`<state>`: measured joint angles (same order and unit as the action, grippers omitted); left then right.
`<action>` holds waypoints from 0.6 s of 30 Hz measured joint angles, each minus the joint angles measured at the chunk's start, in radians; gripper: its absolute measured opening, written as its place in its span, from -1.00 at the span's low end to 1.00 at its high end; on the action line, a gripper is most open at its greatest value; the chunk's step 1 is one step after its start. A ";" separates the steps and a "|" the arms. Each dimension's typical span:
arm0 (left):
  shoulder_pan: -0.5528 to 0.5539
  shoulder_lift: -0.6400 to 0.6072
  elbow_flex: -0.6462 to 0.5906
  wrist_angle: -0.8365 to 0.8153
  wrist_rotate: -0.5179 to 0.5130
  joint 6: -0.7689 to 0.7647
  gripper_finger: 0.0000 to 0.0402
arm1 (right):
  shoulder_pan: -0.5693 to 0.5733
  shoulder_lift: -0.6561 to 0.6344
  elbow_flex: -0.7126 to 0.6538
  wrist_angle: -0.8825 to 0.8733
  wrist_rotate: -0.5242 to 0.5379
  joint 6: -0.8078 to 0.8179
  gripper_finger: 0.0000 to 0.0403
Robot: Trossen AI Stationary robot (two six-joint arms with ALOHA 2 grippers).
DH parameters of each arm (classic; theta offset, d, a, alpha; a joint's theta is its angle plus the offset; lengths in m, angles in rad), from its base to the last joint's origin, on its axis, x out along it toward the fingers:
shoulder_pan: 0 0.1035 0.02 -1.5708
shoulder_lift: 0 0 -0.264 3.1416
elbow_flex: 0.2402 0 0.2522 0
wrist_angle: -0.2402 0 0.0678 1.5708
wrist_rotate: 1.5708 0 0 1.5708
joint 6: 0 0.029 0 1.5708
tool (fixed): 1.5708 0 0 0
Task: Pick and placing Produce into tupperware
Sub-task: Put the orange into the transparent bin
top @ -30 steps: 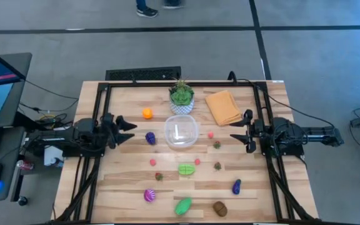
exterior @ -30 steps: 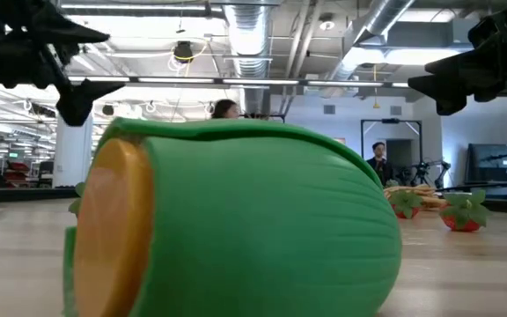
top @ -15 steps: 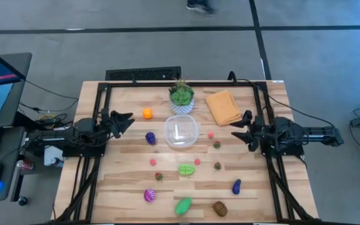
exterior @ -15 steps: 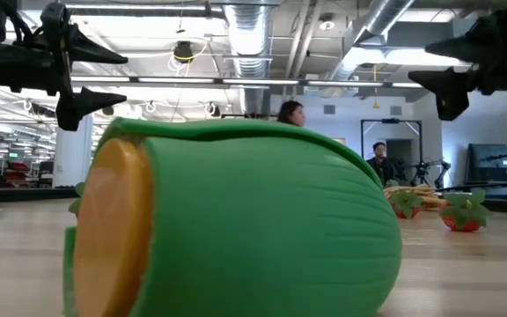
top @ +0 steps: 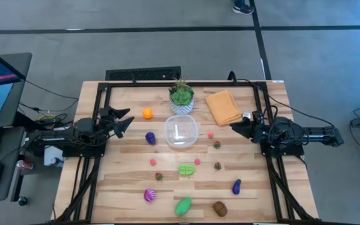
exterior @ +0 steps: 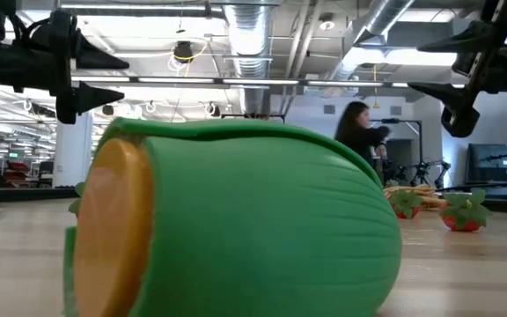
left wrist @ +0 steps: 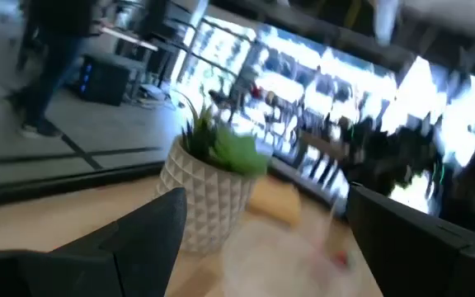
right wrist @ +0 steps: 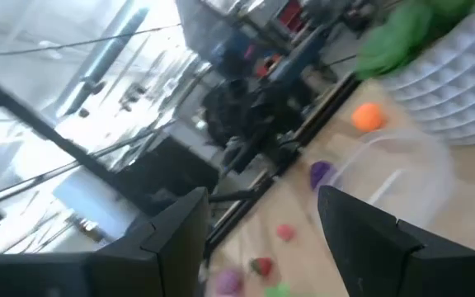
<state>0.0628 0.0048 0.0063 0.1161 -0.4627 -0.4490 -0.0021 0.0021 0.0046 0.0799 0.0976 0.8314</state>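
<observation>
Tupperware [top: 180, 132] sits near the middle of the wooden counter [top: 130, 181], just in front of a potted plant [top: 181, 95] in a white pot, with nothing from the produce inside it. Produce lies scattered around it: an orange piece [top: 147, 113] to the far left of the tub, a purple piece [top: 150, 137] just beside its left wall, small pink and red bits [top: 210, 134] to its right, and a green piece [top: 186, 169] in front of it. Nearer the front edge lie a pink-purple piece [top: 149, 195], a big green one [top: 183, 205], a brown one [top: 220, 208] and a dark purple one [top: 236, 186]. An orange cloth [top: 223, 107] lies folded to the right of the plant.

Left pincer [top: 122, 119] hangs above the counter's left side, near the orange piece, its fingers wide apart and holding nothing. Right pincer [top: 238, 125] hangs above the right side, just in front of the cloth, pointing toward the tub, fingers apart and empty.

From table height the big green piece [exterior: 236, 220] fills most of the view, with both arms raised above it and a person [exterior: 356, 132] in the room behind.
</observation>
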 joint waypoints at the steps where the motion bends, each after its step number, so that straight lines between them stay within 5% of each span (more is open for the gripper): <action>1: 0.000 0.000 0.000 0.019 -0.018 -0.056 0.59 | 0.000 0.000 0.000 0.004 0.019 0.002 0.27; 5: 0.000 0.000 0.000 -0.008 -0.102 -0.147 0.59 | 0.000 0.002 0.000 0.002 0.063 0.000 0.27; 9: 0.000 0.012 0.004 -0.027 -0.128 0.022 0.59 | 0.000 0.017 0.000 -0.010 0.068 -0.049 0.27; 18: -0.002 0.013 0.009 -0.042 0.027 -0.190 0.59 | 0.022 0.064 0.000 -0.015 0.068 0.007 0.27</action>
<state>0.0609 0.0174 0.0151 0.0741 -0.4360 -0.6388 0.0197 0.0662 0.0048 0.0650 0.1658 0.8383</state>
